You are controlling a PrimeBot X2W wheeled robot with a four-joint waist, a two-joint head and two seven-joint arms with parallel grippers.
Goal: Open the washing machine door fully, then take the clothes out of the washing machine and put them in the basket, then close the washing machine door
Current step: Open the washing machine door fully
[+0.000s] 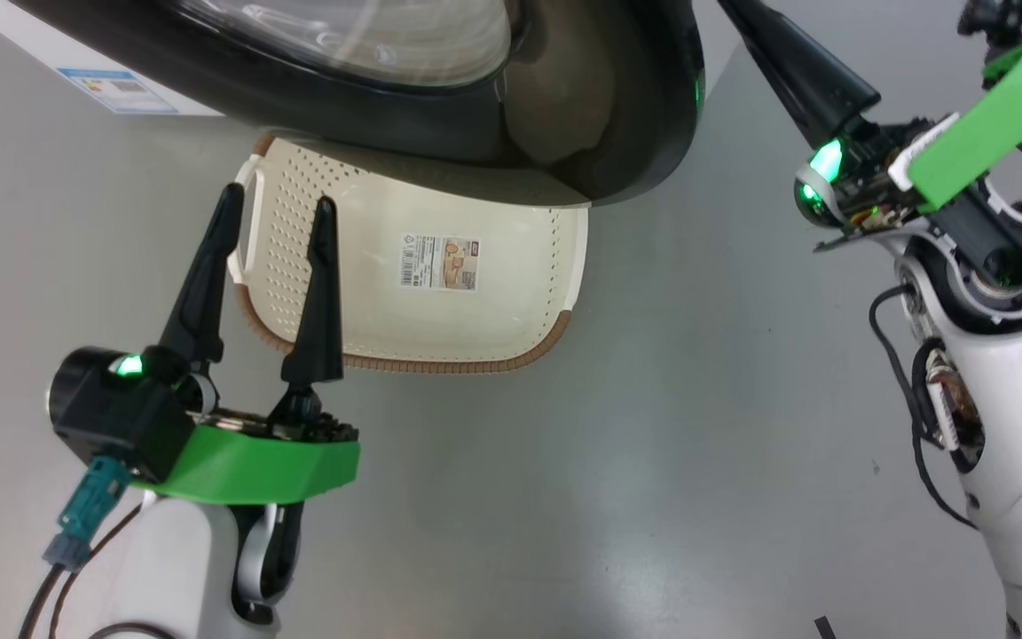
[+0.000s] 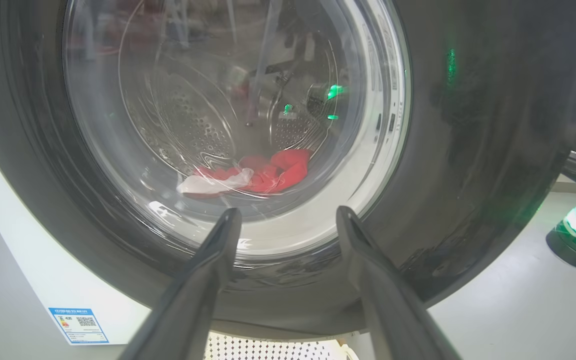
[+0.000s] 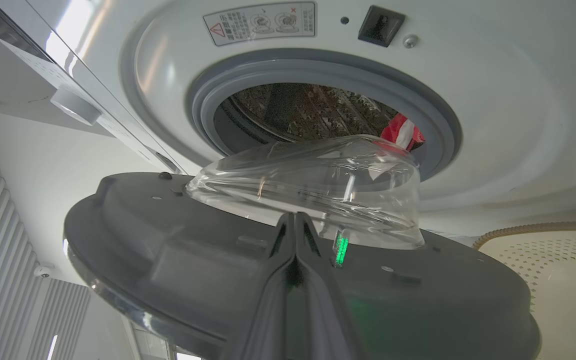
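The left tool [image 1: 279, 197] holds its two dark fingers [image 1: 200, 284] spread wide, pointing ahead of its green-collared wrist [image 1: 254, 466]. The right tool [image 3: 294, 220] has both fingers pressed flat together.

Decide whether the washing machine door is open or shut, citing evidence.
Open. On the washing machine door, the glass bowl stands clear of the grey rubber ring, leaving the drum exposed.
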